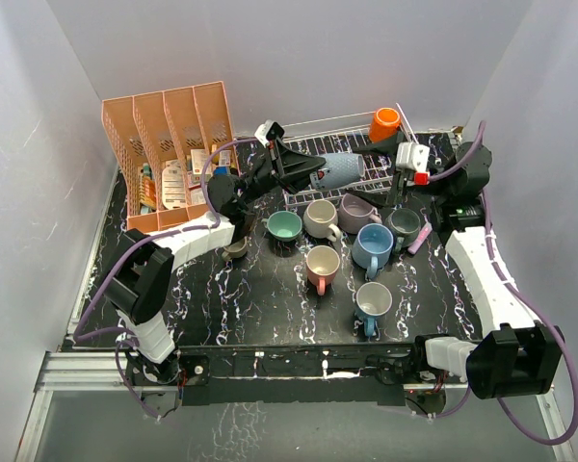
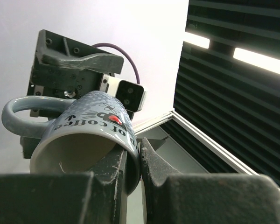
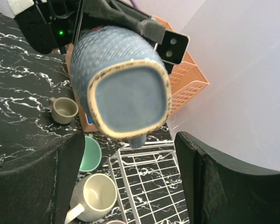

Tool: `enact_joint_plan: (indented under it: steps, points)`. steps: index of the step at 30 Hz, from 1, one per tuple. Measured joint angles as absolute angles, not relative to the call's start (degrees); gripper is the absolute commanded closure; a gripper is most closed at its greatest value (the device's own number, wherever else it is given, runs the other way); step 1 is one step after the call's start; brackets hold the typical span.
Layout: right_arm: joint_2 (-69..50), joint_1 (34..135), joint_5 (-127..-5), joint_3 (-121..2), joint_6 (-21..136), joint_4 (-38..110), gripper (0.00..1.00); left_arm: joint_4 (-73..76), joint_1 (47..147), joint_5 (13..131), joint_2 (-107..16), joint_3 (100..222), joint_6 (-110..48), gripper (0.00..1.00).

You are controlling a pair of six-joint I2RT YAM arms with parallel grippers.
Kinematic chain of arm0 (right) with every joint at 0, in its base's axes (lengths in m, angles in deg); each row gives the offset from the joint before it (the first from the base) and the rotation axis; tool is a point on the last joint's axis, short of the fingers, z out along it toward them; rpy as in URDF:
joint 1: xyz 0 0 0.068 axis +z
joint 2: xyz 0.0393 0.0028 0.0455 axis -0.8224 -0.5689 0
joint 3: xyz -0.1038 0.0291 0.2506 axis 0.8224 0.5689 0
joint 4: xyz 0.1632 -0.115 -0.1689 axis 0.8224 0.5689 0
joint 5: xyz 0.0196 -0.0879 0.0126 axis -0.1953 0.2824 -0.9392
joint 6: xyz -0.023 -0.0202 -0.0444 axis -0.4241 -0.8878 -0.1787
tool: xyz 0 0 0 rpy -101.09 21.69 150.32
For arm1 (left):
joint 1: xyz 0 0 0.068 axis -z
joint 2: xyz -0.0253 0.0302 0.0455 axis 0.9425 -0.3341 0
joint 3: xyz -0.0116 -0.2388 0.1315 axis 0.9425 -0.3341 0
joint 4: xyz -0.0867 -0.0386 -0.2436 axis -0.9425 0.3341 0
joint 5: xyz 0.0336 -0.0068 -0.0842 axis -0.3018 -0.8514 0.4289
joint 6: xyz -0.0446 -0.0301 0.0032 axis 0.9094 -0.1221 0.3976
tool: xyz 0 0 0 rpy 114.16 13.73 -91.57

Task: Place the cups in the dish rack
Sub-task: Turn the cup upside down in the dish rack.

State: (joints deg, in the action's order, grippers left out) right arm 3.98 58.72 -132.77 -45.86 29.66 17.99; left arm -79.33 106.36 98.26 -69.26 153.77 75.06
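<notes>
At the far left stands the salmon organizer (image 1: 169, 154), and near its front the small olive cup (image 1: 236, 250) sits on the marbled table (image 1: 270, 308). The left gripper (image 2: 139, 154) is pinched tight on the rim wall of the grey-blue mug (image 1: 339, 170), one finger inside the mouth and one outside. It holds the mug on its side over the left part of the dish rack (image 1: 374, 175), mouth to the left, base to the right. Nearer, loose on the table, are the teal mug (image 1: 283, 227), cream mug (image 1: 320, 218), pink mug (image 1: 322, 264), lilac mug (image 1: 356, 209), blue mug (image 1: 374, 244), pale blue mug (image 1: 373, 302) and dark grey mug (image 1: 405, 226). The orange mug (image 1: 385, 123) lies in the rack's far part. The right gripper (image 3: 129, 139) faces the held mug's base with its jaws spread wide and gripping nothing. Just right of the dark grey mug lies the pink stick (image 1: 422, 237)
</notes>
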Motion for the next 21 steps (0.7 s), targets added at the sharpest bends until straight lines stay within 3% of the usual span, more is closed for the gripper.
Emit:
enact_joint_plan:
  steps: [9,21]
  points:
    - [3.7,59.5,-133.6,-44.2,29.1,17.2,0.33,-79.4,106.4,98.6,-69.3,153.8,75.2,1.0]
    - [2.3,62.7,-132.2,-41.6,37.4,5.5,0.48,-79.4,106.5,98.8,-69.3,154.6,75.2,1.0]
